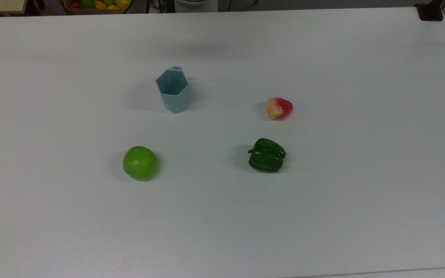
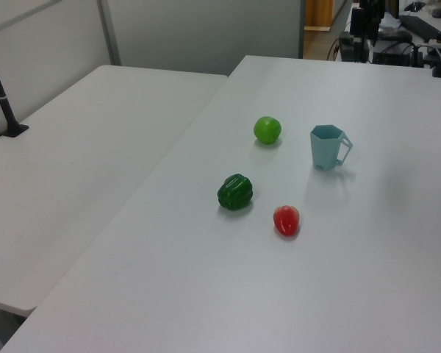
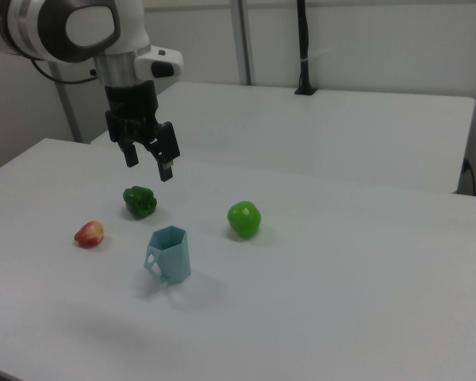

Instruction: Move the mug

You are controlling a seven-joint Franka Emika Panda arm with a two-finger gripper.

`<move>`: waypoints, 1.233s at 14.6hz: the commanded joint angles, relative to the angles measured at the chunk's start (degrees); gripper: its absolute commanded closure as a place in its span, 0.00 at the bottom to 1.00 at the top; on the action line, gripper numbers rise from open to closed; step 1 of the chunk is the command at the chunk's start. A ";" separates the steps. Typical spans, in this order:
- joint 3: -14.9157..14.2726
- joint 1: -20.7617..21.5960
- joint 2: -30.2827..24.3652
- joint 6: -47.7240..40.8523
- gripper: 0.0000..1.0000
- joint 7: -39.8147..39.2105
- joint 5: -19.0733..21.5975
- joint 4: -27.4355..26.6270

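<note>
The gripper [image 3: 148,162] hangs downward from the raised arm [image 3: 71,30] (fingers spread apart).

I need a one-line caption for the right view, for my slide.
Open end effector above the white table, with the teal mug, green apple, green pepper and red fruit.

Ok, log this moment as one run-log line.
end effector: open, empty, above table | pale teal hexagonal plastic mug: upright, untouched | stage: pre-grasp

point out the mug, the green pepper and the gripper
mug [image 1: 174,98]: top view, on its front facet below the rim
green pepper [image 1: 267,155]: top view, middle of its body
gripper [image 3: 148,164]: right view, midway between its two open fingertips
</note>
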 commanded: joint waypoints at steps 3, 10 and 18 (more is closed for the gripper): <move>0.24 -0.33 0.13 -1.29 0.00 -0.88 0.00 1.15; 0.15 -0.42 0.13 -1.29 0.00 -0.88 0.09 1.15; 0.15 -1.04 1.71 -0.85 0.00 -3.16 1.40 1.15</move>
